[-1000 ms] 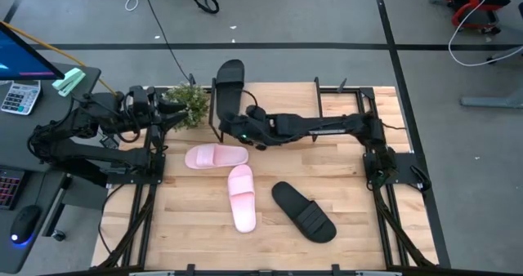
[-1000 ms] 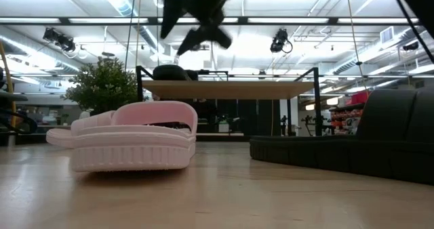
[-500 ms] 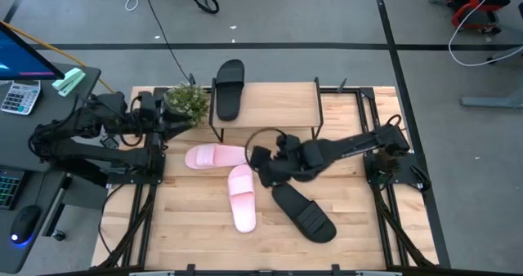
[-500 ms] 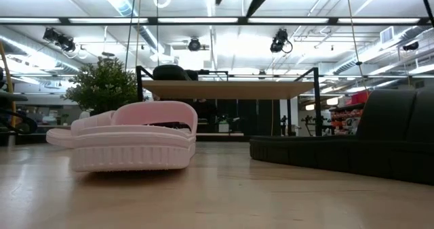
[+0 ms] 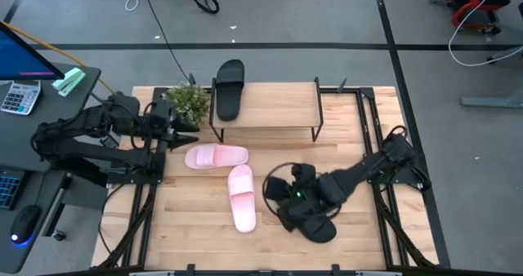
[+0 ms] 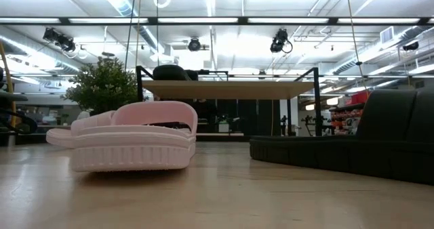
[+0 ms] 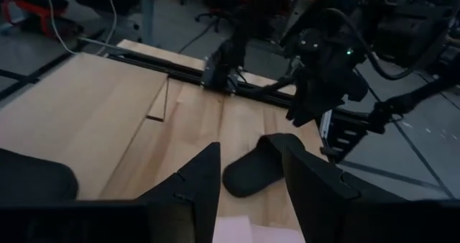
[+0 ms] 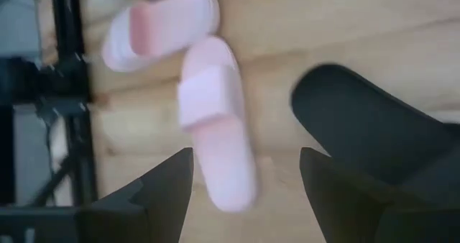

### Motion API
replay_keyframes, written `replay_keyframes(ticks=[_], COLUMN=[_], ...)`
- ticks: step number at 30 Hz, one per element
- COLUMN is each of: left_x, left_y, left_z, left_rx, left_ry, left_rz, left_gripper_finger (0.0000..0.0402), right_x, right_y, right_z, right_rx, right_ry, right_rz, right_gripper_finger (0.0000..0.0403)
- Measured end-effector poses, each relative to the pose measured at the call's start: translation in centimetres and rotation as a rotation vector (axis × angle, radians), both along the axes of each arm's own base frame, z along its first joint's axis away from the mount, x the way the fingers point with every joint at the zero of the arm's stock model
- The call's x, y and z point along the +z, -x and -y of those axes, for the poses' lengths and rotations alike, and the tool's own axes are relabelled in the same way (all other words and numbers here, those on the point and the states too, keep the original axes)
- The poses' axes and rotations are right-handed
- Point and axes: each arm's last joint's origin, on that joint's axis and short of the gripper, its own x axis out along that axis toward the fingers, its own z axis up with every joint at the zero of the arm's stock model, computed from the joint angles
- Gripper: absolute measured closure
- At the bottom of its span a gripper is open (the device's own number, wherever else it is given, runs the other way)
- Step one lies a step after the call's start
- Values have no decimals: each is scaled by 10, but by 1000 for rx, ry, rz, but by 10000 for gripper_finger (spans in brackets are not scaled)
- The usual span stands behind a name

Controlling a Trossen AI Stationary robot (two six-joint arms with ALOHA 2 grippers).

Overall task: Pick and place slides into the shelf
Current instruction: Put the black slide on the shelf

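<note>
The shelf (image 5: pixel 270 104) stands at the table's far side, and one black slide (image 5: pixel 230 88) lies on its left end, its toe sticking out past the far edge. Two pink slides (image 5: pixel 216 156) (image 5: pixel 242 196) lie sole down mid-table. The other black slide (image 5: pixel 310 217) lies sole down toward the near right. My right gripper (image 5: pixel 283 202) hovers open over that slide's left end, with the slide (image 8: pixel 366 128) showing past its fingers. My left gripper (image 5: pixel 181 129) hangs open at the table's left edge by the plant.
A small potted plant (image 5: pixel 186 101) stands at the shelf's left end. Black frame rails run along the table's left and right edges. Bare wood lies between the shelf and the black slide on the right. The low view shows the near pink slide (image 6: pixel 132 137) and no gripper.
My right gripper has swung from the shelf's left end, where the black slide stays, toward the table's near edge and right, ending over the black slide on the table. My left gripper has crept a little toward the table's right. No slide has moved.
</note>
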Motion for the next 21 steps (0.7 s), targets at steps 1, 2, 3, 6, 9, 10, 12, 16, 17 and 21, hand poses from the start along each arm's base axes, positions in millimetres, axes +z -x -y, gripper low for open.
replay_keyframes(ticks=[1,2,3,6,9,10,12,16,17,21], left_x=[0,-1,-2,-5,-7,-8,-8,-9,-10,-11], left_y=[-2,-4,-6,-14,-24,-27,-35,-47,-49,-56], left_z=[0,1,1,1,0,0,0,1,1,5], left_rx=[-12,-24,-31,-35,-28,-25,-20,-18,-21,-39], left_ry=[4,7,10,16,39,48,68,90,92,99], left_rz=[-4,-8,-18,-43,-55,-57,-52,-42,-40,-38], left_gripper_finger=[244,244,245,250,257,259,263,268,269,266], right_x=[0,-1,0,1,6,9,15,35,42,68], right_y=[3,7,10,20,28,31,36,52,58,86], right_z=[-4,-8,-12,-22,-26,-26,-27,-25,-24,-16], right_rx=[12,24,38,73,101,107,117,174,201,287], right_ry=[-5,-3,0,10,25,34,59,117,136,225], right_rz=[-11,-23,-30,-46,-42,-30,1,65,79,130], right_gripper_finger=[142,142,142,142,142,142,142,142,142,142])
